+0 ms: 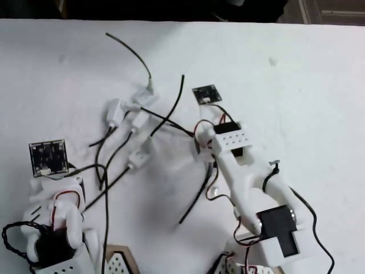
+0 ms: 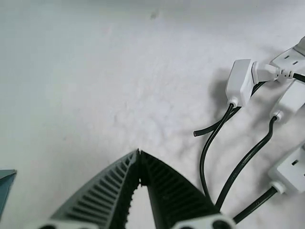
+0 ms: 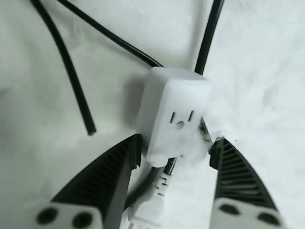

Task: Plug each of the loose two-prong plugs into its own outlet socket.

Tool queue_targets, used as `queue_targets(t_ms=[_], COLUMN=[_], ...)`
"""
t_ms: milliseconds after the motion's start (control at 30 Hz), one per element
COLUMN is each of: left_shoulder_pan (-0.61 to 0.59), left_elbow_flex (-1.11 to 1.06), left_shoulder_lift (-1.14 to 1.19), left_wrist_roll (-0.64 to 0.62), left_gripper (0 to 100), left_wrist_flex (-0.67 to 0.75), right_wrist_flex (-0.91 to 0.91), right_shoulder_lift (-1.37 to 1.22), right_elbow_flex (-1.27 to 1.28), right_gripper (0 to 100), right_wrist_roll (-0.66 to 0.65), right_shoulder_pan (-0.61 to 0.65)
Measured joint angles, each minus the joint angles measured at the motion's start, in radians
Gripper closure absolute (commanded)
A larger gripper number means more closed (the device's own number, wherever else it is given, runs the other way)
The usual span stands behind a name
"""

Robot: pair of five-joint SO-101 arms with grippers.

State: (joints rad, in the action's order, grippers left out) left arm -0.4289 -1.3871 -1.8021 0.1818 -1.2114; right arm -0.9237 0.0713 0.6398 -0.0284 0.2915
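My right gripper (image 3: 176,142) sits wide open around the socket block (image 3: 176,107). I should squeeze slowly, straight on. My left gripper (image 2: 139,155) is closed, empty.

Looks like a robotics lab bench, not a home or shop. Table (image 1: 296,74) w/ plain white cloth. Two small white plastic arms, left arm (image 1: 57,222) & right arm (image 1: 251,182), w/ exposed red/black wiring and bare circuit boards (image 1: 48,157) (no housings). Props: short cut-off cords (image 3: 67,67), free ends loose, and a white outlet block (image 3: 176,114).
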Motion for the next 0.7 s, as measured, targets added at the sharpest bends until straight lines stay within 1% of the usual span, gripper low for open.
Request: queue_targets(t_ms=[167, 533, 700], left_shoulder_pan=[0.0, 0.0, 0.0], left_elbow_flex=[0.0, 0.0, 0.0], left_shoulder_lift=[0.0, 0.0, 0.0], left_wrist_roll=[0.0, 0.0, 0.0], left_gripper=[97, 97, 97], left_wrist_flex=[0.0, 0.0, 0.0], right_wrist_flex=[0.0, 0.0, -0.032], right_shoulder_lift=[0.034, 0.071, 0.068], right_elbow_flex=[0.0, -0.009, -0.057], right_gripper=[76.5, 76.5, 76.5], right_wrist_roll=[-0.002, -0.002, -0.002], right_shoulder_pan=[-0.043, -0.238, -0.244])
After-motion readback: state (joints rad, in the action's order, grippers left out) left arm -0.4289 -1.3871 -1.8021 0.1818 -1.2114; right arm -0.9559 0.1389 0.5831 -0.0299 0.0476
